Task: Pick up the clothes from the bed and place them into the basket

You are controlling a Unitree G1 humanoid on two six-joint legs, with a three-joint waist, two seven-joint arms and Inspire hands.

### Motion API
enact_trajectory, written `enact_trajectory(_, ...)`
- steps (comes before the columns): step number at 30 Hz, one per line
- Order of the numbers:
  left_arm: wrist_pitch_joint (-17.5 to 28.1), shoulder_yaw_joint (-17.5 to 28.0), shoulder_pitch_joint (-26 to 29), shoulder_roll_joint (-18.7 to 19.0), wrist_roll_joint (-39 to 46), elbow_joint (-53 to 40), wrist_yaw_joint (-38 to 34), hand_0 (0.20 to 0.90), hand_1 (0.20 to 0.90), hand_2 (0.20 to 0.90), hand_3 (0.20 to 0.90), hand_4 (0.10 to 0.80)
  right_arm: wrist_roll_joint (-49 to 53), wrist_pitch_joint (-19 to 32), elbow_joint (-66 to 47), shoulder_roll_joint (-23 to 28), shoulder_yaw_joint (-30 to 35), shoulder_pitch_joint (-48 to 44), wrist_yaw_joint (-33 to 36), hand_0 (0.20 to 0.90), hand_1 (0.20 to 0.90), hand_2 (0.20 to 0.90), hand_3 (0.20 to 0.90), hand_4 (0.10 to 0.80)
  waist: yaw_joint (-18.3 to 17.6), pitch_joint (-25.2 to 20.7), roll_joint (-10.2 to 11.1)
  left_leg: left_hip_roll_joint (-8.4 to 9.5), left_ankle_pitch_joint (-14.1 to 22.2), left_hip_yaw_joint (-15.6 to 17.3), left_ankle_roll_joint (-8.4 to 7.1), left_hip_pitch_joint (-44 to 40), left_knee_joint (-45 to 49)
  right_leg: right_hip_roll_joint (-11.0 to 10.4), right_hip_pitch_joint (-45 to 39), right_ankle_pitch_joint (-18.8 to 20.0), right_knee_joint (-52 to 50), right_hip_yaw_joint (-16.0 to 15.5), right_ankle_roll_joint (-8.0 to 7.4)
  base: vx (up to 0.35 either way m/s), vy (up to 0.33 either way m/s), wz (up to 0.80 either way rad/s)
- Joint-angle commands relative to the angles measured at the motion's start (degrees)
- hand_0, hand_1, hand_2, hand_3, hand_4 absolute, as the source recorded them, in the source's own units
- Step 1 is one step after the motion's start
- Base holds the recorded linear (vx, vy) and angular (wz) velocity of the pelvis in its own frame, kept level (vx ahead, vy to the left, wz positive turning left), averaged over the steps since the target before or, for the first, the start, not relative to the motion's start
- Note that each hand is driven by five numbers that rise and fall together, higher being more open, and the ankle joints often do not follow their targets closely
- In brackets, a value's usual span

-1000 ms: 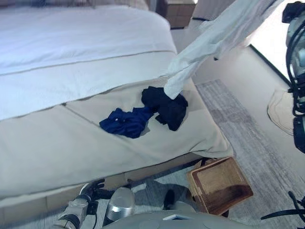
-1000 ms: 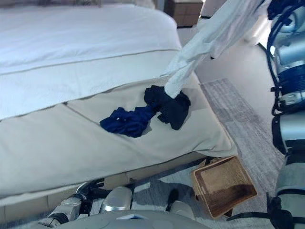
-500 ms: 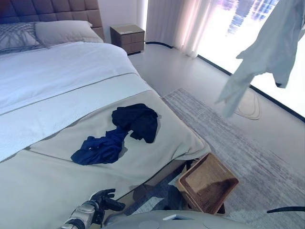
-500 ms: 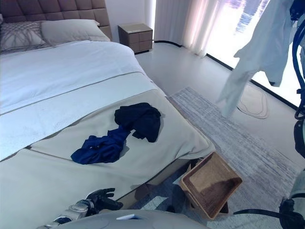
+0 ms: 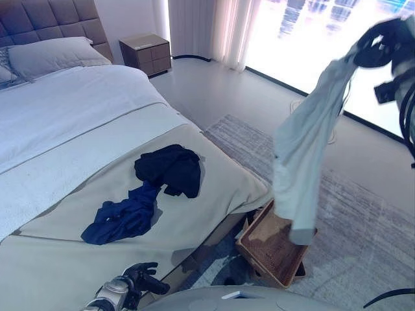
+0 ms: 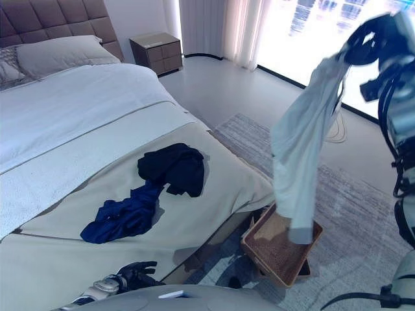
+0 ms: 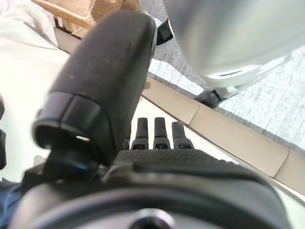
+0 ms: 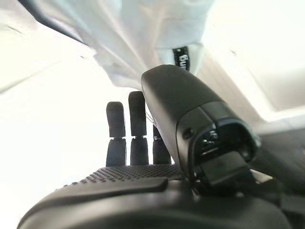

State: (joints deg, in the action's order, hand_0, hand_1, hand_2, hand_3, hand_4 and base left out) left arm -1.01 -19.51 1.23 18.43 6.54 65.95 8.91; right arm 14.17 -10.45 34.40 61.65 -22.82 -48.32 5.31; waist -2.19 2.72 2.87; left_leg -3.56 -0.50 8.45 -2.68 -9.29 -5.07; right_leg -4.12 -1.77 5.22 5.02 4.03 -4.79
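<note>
My right hand (image 5: pixel 379 46) is raised at the upper right, shut on a pale shirt (image 5: pixel 305 149) that hangs straight down from it. The shirt's lower end (image 6: pixel 299 228) dangles over the wicker basket (image 5: pixel 258 249), which stands at the bed's foot corner. In the right wrist view the pale cloth (image 8: pixel 143 38) lies past the thumb and fingers. A black garment (image 5: pixel 170 168) and a dark blue garment (image 5: pixel 123 217) lie touching on the beige cover of the bed (image 5: pixel 214 188). My left hand (image 5: pixel 139 277) is open and empty, low by the bed's near edge.
A grey rug (image 5: pixel 363 220) lies under and beyond the basket. A wooden nightstand (image 5: pixel 145 53) stands at the back by the headboard, with pillows (image 5: pixel 52 57) beside it. A bright window (image 5: pixel 305 32) and curtains run along the far right.
The view has shifted. The pale shirt has come off the bed and swung right, and now hangs from my right hand over the basket. The dark clothes have stayed put.
</note>
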Motion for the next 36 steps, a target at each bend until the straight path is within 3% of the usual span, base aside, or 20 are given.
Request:
enact_trajectory(1,3.50,-2.50,4.20,1.98,-1.10,-0.46,0.48,0.900,0.900,0.900,0.900,0.800,-4.73,2.76,-4.43,-0.42,9.32,-3.49,2.42,0.300,0.300,0.300,0.200,0.100,-1.64,2.15,1.60,0.95,3.79,-0.97,1.72,3.48,4.97,-0.38,0.09,-3.00,-4.63,-1.57,0.07,-0.096,-0.073,-0.07)
enact_trajectory(10,5.19,-2.34,5.97,0.50,1.25,-2.61,-1.29,0.900,0.900,0.900,0.900,0.800,-8.63,0.77,-12.29,-6.41,17.11,12.52,2.93,0.300,0.300,0.300,0.200,0.100,-4.48,5.84,-0.21,-0.01,2.60,0.27,1.31,5.46,4.24,0.20,3.22,-2.33,-4.77,0.07,0.16,-0.091,-0.030,-0.15)
enact_trajectory(14,5.88,-1.23,5.13,-0.13,0.74,-2.98,-2.06,0.900,0.900,0.900,0.900,0.800,-10.20,3.25,-16.35,-8.71,21.45,19.02,5.89,0.300,0.300,0.300,0.200,0.100,-5.52,7.51,-1.12,-0.50,1.70,0.34,0.83,6.02,3.18,0.48,4.21,-2.17,-4.62,0.03,0.37,-0.066,-0.032,-0.06)
enact_trajectory(26,8.13,-1.94,4.79,-0.89,3.03,-2.48,-3.02,0.900,0.900,0.900,0.900,0.800,-7.63,12.77,-21.89,-9.44,25.70,14.10,22.63,0.300,0.300,0.300,0.200,0.100,-5.65,9.42,-3.76,0.14,1.18,-1.23,-0.20,7.76,3.05,-0.01,6.07,-2.81,-5.22,-0.98,0.74,-0.026,0.003,0.00)
enact_trajectory(31,7.76,-2.41,5.43,-1.50,3.26,-2.98,-2.50,0.900,0.900,0.900,0.900,0.800,-7.98,12.00,-23.73,-9.40,27.40,14.13,24.83,0.300,0.300,0.300,0.200,0.100,-5.89,9.14,-4.24,0.39,1.33,-1.45,-0.48,8.04,3.38,-0.27,6.19,-3.12,-5.46,-1.15,0.72,0.003,0.004,0.01)
enact_trajectory(36,7.64,-3.12,6.08,-1.36,3.81,-3.23,-2.18,0.900,0.900,0.900,0.900,0.800,-6.13,8.37,-20.29,-8.26,27.39,16.28,20.73,0.300,0.300,0.300,0.200,0.100,-6.36,9.16,-4.17,0.28,1.30,-1.42,-0.76,8.63,3.74,-0.44,7.05,-3.30,-6.11,-1.29,0.57,0.000,0.000,0.00)
